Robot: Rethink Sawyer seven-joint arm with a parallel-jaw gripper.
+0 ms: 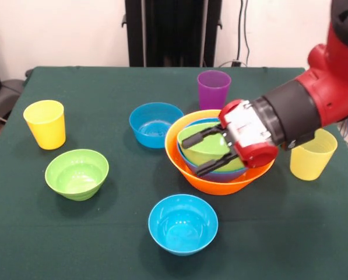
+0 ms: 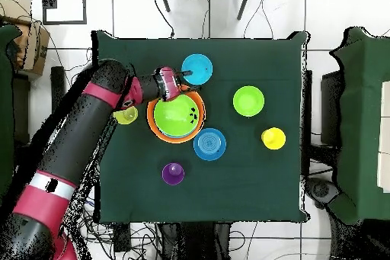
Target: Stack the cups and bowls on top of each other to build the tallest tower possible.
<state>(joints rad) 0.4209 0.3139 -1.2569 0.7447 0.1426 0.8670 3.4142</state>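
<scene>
I see the gripper [image 1: 206, 150] reaching in sideways over the big orange bowl [image 1: 217, 182], arm [image 1: 313, 108] coming from the picture's right in the front view. Two black fingers [image 1: 204, 136] spread apart, one above the other; fingers open, held in front of the medium green bowl [image 1: 203, 146]. I cannot tell whether the pads touch the plastic.

Green bowl sits nested in the large blue bowl [image 1: 220, 174], which sits in the orange one: the tower [image 2: 177, 117] is three deep as I read it. Overhead, gripper [image 2: 181, 91] lies at the tower's edge nearest the small blue bowl [image 2: 197, 69].

Loose on the green tablecloth [image 1: 104, 233]:
- second small blue bowl [image 1: 155, 124], just beside the orange rim
- small green bowl [image 1: 77, 174], well apart
- opaque yellow cup [image 1: 45, 123], upright, well apart
- purple cup [image 1: 213, 89], upright, just behind the tower
- ribbed pale yellow cup [image 1: 312, 156], upright, partly under the arm
</scene>
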